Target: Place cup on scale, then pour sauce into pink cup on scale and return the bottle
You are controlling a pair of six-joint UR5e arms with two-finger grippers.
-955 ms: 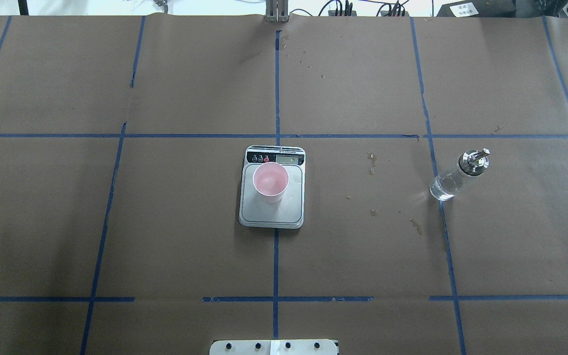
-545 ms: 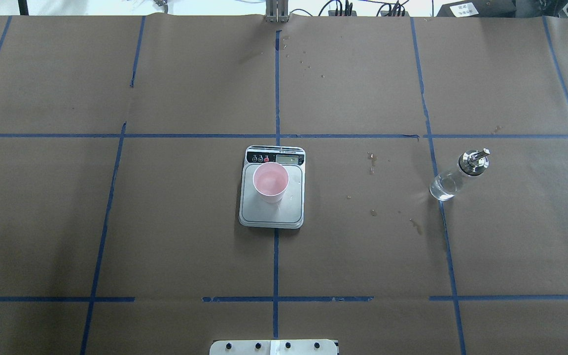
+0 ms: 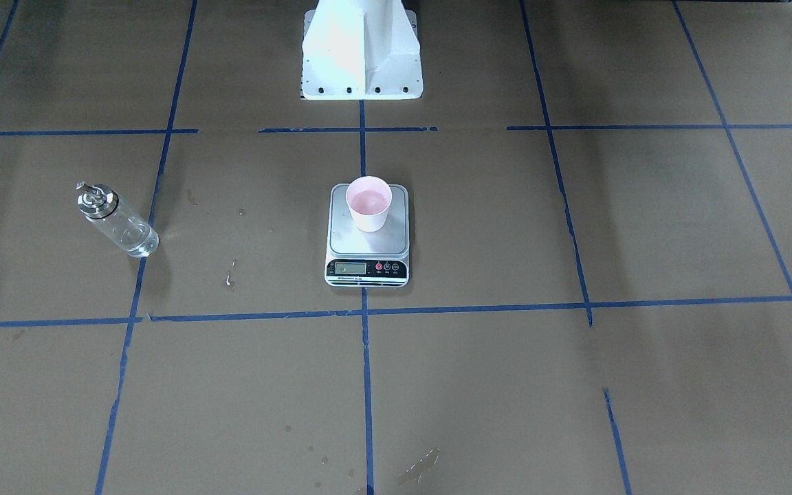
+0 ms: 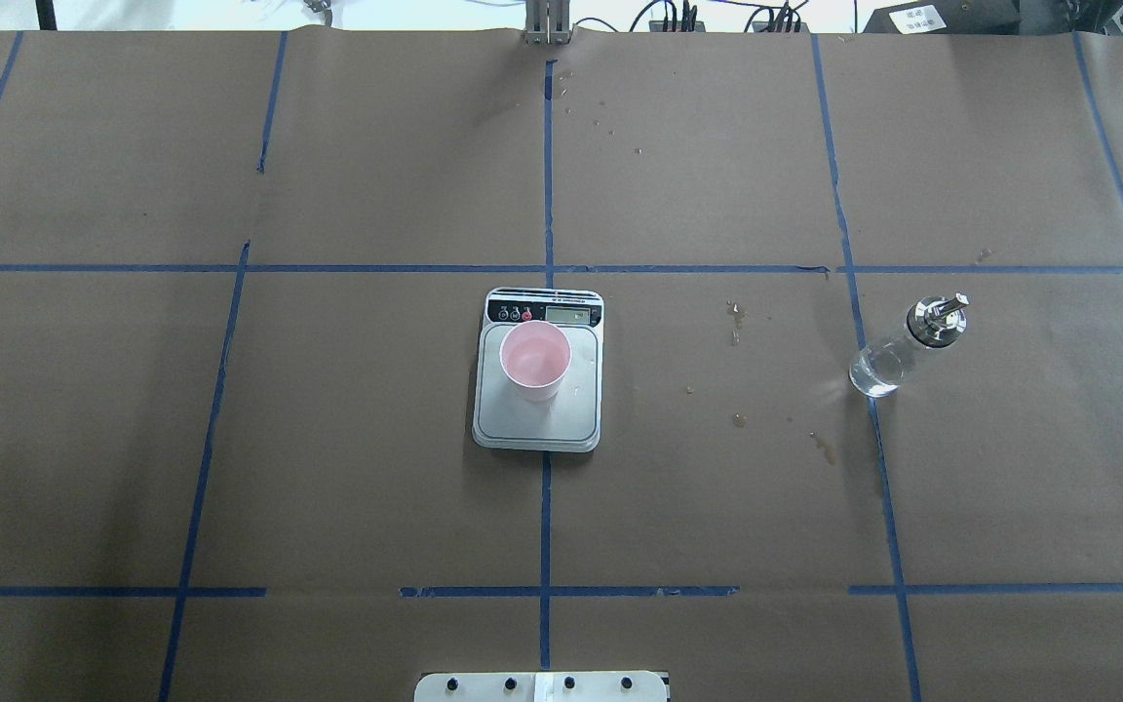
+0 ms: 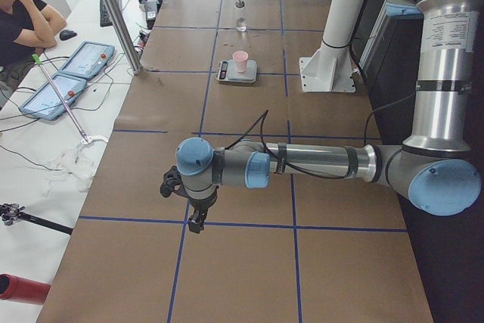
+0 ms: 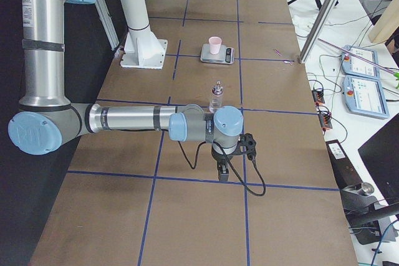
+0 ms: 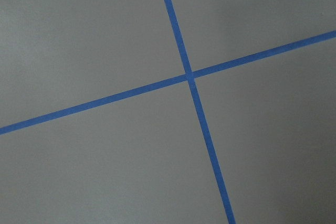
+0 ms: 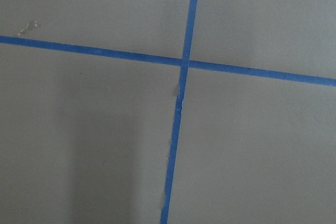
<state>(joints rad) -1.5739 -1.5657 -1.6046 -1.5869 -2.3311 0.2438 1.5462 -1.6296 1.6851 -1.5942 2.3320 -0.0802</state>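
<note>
The pale pink cup (image 4: 535, 359) stands upright on the scale (image 4: 571, 419) at the table's middle, also in the front-facing view (image 3: 368, 203). The glass bottle (image 4: 898, 353) with its metal spout stands on the table to the right, apart from the scale, with clear sauce (image 4: 875, 372) in it. My left gripper (image 5: 195, 225) shows only in the exterior left view, far from the scale, above the table; I cannot tell if it is open or shut. My right gripper (image 6: 222, 175) shows only in the exterior right view, near the bottle (image 6: 217, 96); I cannot tell its state either.
The table is covered with brown paper with a blue tape grid. Small stains (image 4: 737, 322) lie between scale and bottle. The white robot pedestal (image 3: 361, 48) stands in front of the scale. An operator (image 5: 19, 13) and tablets (image 5: 68, 73) are beside the table.
</note>
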